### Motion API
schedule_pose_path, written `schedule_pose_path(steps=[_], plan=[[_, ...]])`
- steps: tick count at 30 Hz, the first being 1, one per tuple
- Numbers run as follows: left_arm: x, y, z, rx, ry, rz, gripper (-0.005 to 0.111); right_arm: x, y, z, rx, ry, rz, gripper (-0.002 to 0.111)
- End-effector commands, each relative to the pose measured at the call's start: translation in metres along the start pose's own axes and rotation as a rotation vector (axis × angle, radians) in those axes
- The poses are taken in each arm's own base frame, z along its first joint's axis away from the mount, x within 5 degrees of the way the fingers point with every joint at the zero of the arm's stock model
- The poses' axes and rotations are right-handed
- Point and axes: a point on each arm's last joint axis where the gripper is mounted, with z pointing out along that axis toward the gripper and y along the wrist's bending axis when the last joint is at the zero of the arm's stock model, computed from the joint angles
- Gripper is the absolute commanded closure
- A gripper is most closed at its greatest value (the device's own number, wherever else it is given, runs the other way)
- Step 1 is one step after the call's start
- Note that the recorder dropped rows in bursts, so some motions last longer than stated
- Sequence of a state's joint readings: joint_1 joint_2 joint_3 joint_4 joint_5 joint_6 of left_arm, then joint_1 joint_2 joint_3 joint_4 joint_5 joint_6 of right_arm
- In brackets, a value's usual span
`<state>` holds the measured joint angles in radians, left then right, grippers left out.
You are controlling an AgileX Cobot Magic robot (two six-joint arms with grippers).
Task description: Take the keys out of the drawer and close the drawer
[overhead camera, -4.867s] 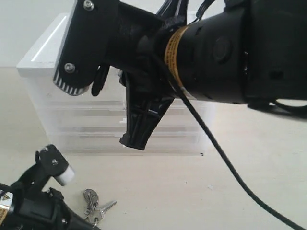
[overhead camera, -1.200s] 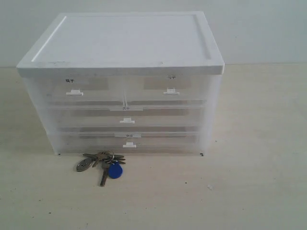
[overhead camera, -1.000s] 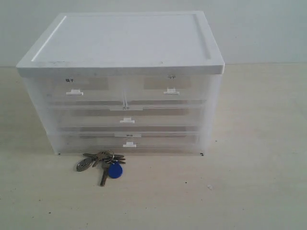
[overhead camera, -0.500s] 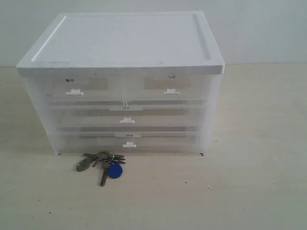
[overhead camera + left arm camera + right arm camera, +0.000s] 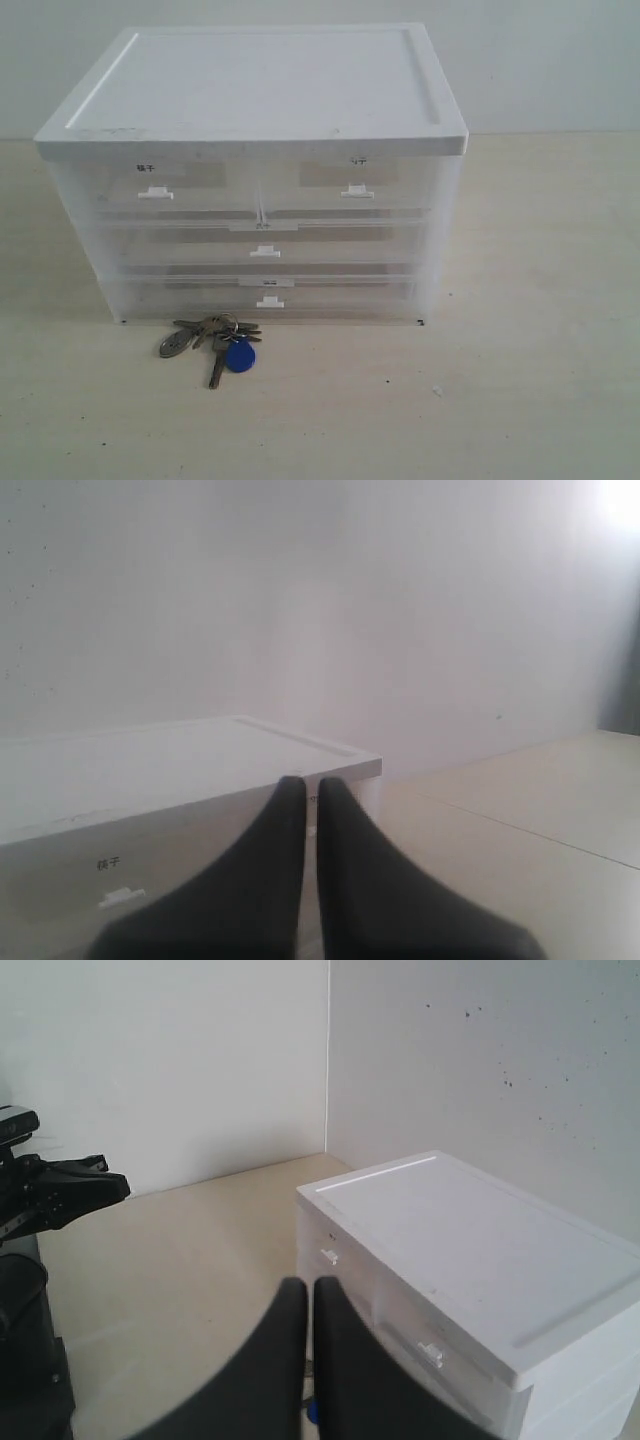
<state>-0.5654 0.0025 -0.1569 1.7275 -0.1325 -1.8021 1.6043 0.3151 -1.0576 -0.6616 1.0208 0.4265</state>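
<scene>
Keys: I find them out of the cabinet, lying flat on the surface just in front of its bottom edge, with the blue tag on the camera side. Nothing grips them.

Drawer, upper right, faint label: I read its front as flush with the left-hand neighbour. It looks shut, with no gap showing.

Left claw: fingers pressed together, holding nothing, pointed toward the cabinet's top edge.

Right claw: likewise pressed together and empty, hanging above and to one side of the cabinet.

Neither claw appears in the exterior view.

Status, my judgement: both parts of the job look done, keys removed and drawer closed. I see nothing left except parking the arms.
</scene>
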Motion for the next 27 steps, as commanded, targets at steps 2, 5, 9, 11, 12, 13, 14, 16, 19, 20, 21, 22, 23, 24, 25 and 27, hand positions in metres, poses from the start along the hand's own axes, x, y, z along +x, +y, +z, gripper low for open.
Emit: schedule_pose_path(steps=[2,5,9,11,12,13,14,16,19,20,21,22,23,24,25,27], plan=[[0.0016,-0.0005,-0.0002,0.008,0.003,-0.019,0.102,-0.0002,-0.0003,-0.0010,-0.003,-0.004,0.006,0.108],[0.0016,-0.0005,-0.0002,0.008,0.003,-0.019,0.102,-0.0002,-0.0003,-0.0010,-0.003,-0.004,0.006,0.108],[0.0016,-0.0005,-0.0002,0.008,0.003,-0.019,0.102,-0.0002,-0.0003,-0.0010,-0.003,-0.004,0.006,0.108],[0.0016,-0.0005,-0.0002,0.008,0.003,-0.019,0.102,-0.0002,-0.0003,-0.0010,-0.003,-0.004,0.006,0.108],[0.0016,-0.0005,-0.0002,0.008,0.003,-0.019,0.102,-0.0002,-0.0003,-0.0010,-0.003,-0.004,0.006,0.108],[0.0016,-0.0005,-0.0002,0.008,0.003,-0.019,0.102,-0.0002,-0.0003,-0.0010,-0.003,-0.004,0.006,0.108],[0.0016,-0.0005,-0.0002,0.008,0.003,-0.019,0.102,-0.0002,-0.0003,-0.0010,-0.003,-0.004,0.006,0.108],[0.0016,-0.0005,-0.0002,0.008,0.003,-0.019,0.102,-0.0002,-0.0003,-0.0010,-0.003,-0.004,0.006,0.108],[0.0016,-0.0005,-0.0002,0.008,0.003,-0.019,0.102,-0.0002,-0.0003,-0.0010,-0.003,-0.004,0.006,0.108],[0.0016,-0.0005,-0.0002,0.008,0.003,-0.019,0.102,-0.0002,-0.0003,-0.0010,-0.003,-0.004,0.006,0.108],[0.0016,-0.0005,-0.0002,0.008,0.003,-0.019,0.102,-0.0002,-0.0003,-0.0010,-0.003,-0.004,0.006,0.108],[0.0016,-0.0006,-0.0002,0.010,0.003,-0.020,0.102,-0.0002,-0.0003,-0.0010,-0.003,-0.004,0.006,0.108],[0.0015,-0.0006,-0.0002,0.010,0.002,-0.026,0.102,-0.0002,-0.0003,-0.0010,-0.003,-0.004,0.006,0.108],[0.0012,-0.0007,-0.0002,0.010,-0.001,-0.042,0.102,-0.0002,-0.0003,-0.0010,-0.003,-0.004,0.006,0.108],[0.0007,-0.0008,-0.0002,0.012,-0.007,-0.049,0.102,-0.0002,-0.0003,-0.0010,-0.003,-0.004,0.006,0.108],[-0.0012,0.0041,-0.0003,-0.042,-0.029,-0.015,0.102,-0.0002,-0.0003,-0.0010,-0.003,-0.004,0.006,0.108]])
